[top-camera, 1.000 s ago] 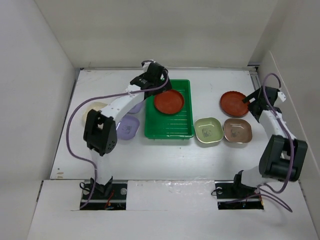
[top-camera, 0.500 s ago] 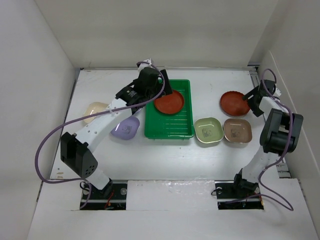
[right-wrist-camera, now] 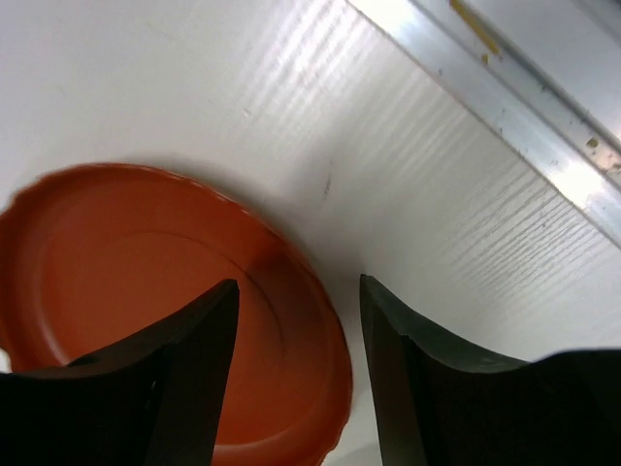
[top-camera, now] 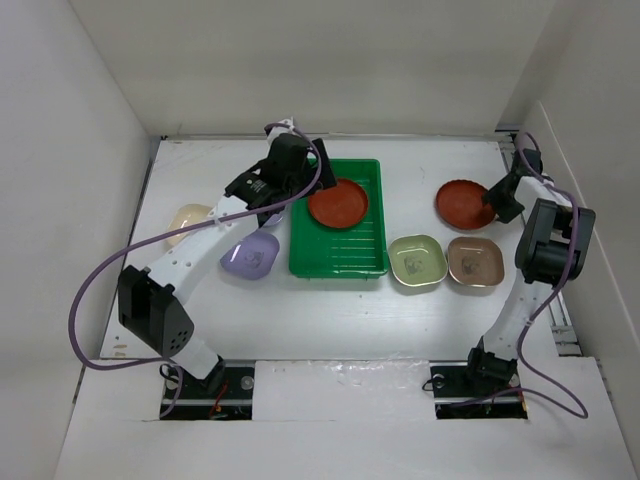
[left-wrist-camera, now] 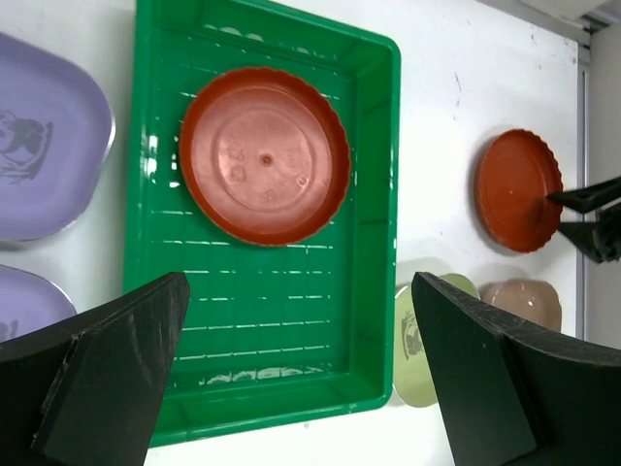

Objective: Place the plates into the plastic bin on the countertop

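1. Standing between white walls [top-camera: 90, 150], the flat white bench [top-camera: 200, 310] carried everything.
2. The green bin [top-camera: 340, 255] sat in the middle of the bench, with one red plate [top-camera: 338, 203] lying flat at its far end.
3. The left hand [left-wrist-camera: 301, 291] hung wide open above the bin, holding nothing.
4. The right hand [right-wrist-camera: 296, 291] was open, with one finger on each side of the rim of a second red plate [top-camera: 463, 203] near the right wall.
5. A light green plate [top-camera: 417, 262], a pink plate [top-camera: 473, 260], two purple plates [top-camera: 250, 255] and a cream plate [top-camera: 190, 218] lay on the bench outside the bin.
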